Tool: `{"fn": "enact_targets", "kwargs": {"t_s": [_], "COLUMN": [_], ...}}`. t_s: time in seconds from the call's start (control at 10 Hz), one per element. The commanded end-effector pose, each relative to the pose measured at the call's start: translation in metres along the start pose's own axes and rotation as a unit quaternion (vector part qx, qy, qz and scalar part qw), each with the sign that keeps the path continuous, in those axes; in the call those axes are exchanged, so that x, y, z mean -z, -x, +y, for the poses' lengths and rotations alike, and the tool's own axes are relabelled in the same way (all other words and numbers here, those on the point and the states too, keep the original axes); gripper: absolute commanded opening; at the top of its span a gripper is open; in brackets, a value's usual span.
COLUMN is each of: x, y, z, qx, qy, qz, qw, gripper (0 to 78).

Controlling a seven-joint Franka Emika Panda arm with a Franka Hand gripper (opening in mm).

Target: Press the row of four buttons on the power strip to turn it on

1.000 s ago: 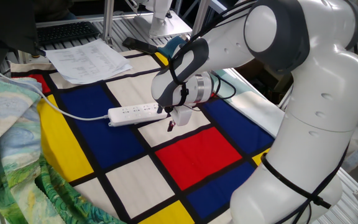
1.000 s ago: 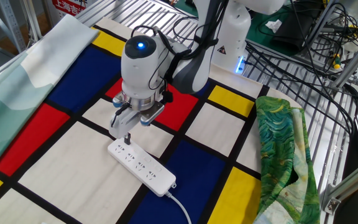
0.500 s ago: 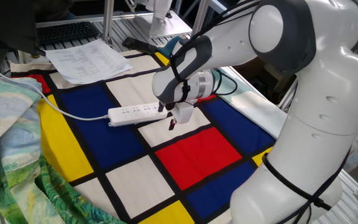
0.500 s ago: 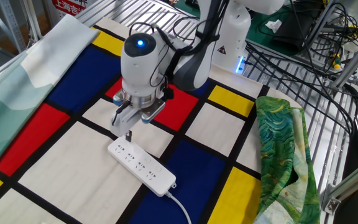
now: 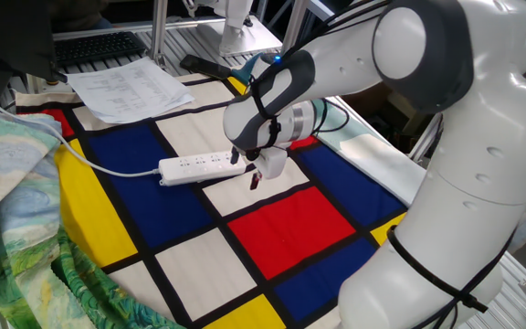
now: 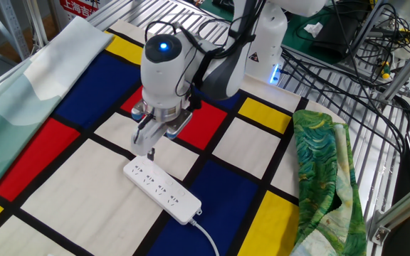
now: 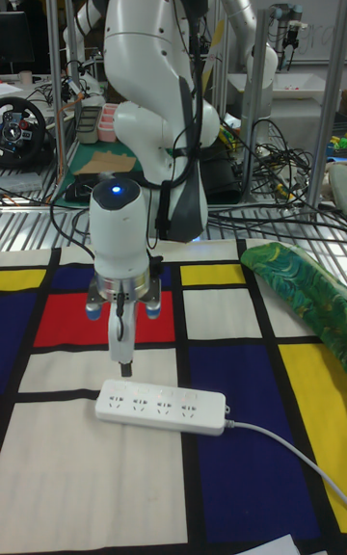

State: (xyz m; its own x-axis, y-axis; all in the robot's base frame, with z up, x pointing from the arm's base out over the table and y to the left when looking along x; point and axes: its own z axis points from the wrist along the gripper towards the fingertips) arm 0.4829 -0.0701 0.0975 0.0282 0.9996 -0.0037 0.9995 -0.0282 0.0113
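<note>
The white power strip (image 5: 199, 166) lies on a colour-block tablecloth, with its cable (image 5: 99, 164) running off to the left. It also shows in the other fixed view (image 6: 162, 190) and in the tall view (image 7: 161, 407). The row of four buttons can be made out on its top face. My gripper (image 5: 253, 180) points down, hanging just off the strip's cable-free end and a little above the cloth. In the tall view its fingers (image 7: 120, 355) form one narrow bar seen edge-on, holding nothing. The tip (image 6: 150, 151) hangs just behind the strip's end.
A green patterned cloth (image 5: 16, 201) is bunched along one table side (image 6: 326, 171). A stack of papers (image 5: 131, 87) and a keyboard (image 5: 99, 46) lie at the far end. The metal table frame and loose cables (image 6: 347, 64) sit beyond the tablecloth.
The gripper has lifted slightly and drifted a little away from the strip's end. The power strip has not moved.
</note>
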Motion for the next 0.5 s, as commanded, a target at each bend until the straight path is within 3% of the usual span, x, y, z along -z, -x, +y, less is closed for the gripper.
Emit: {"fn": "enact_targets", "kwargs": {"t_s": [0.1, 0.3, 0.4, 0.5], "x": [0.036, 0.046, 0.048, 0.048], "y": [-0.017, -0.022, -0.022, -0.022], "z": [-0.012, -0.011, -0.01, -0.01], "qx": [0.184, 0.229, 0.273, 0.292], "qy": [-0.006, -0.008, -0.01, -0.01], "qz": [-0.016, -0.014, -0.013, -0.013], "qw": [0.9829, 0.9733, 0.9619, 0.9562], "gripper": [77.4, 77.4, 77.4, 77.4]}}
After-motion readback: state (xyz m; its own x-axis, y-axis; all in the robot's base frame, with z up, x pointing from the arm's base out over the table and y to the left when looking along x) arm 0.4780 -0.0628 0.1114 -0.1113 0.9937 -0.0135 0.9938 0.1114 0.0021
